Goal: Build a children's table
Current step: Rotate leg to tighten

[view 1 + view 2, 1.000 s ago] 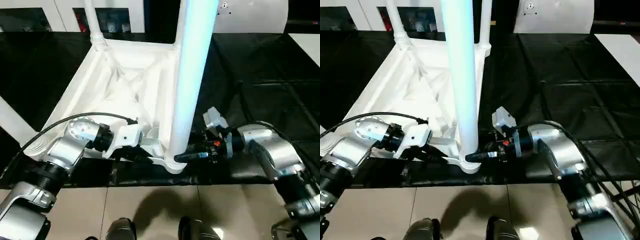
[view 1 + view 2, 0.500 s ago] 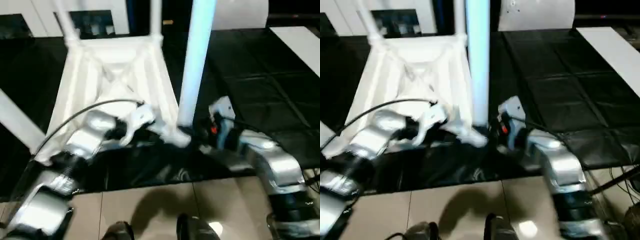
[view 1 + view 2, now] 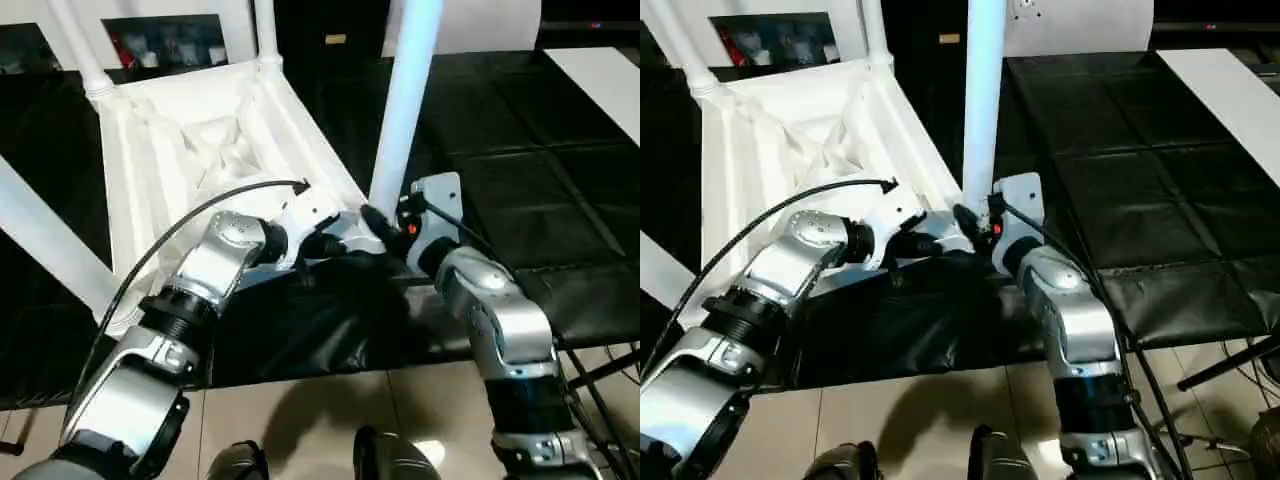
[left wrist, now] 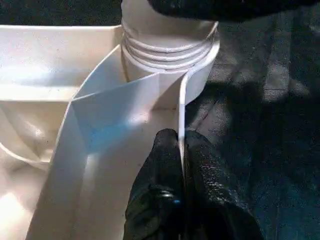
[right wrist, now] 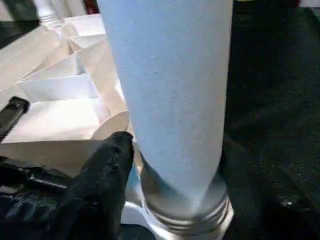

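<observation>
The white table top (image 3: 200, 150) lies upside down on the black mat, ribbed underside up. Three legs stand in its other corners (image 3: 75, 45) (image 3: 265, 30) (image 3: 40, 235). A fourth white leg (image 3: 405, 100) rises from the near right corner socket (image 4: 200, 75), with its screw threads (image 4: 170, 47) showing above the socket. My left gripper (image 4: 181, 150) is shut on the thin rim wall just beside that socket. My right gripper (image 3: 385, 225) clasps the base of this leg. One black finger (image 5: 112, 165) presses against its side, and the other is hidden behind it.
A white cabinet with dark glass fronts (image 3: 160, 35) stands behind the table top. The black mat (image 3: 520, 150) stretches to the right, with a white board (image 3: 600, 70) at its far right edge. Beige floor tiles (image 3: 300, 420) and my feet lie below the mat's near edge.
The whole view has shifted. Both arms now reach farther forward, and the near corner with its leg sits farther from me and turned. Both grips look unchanged.
</observation>
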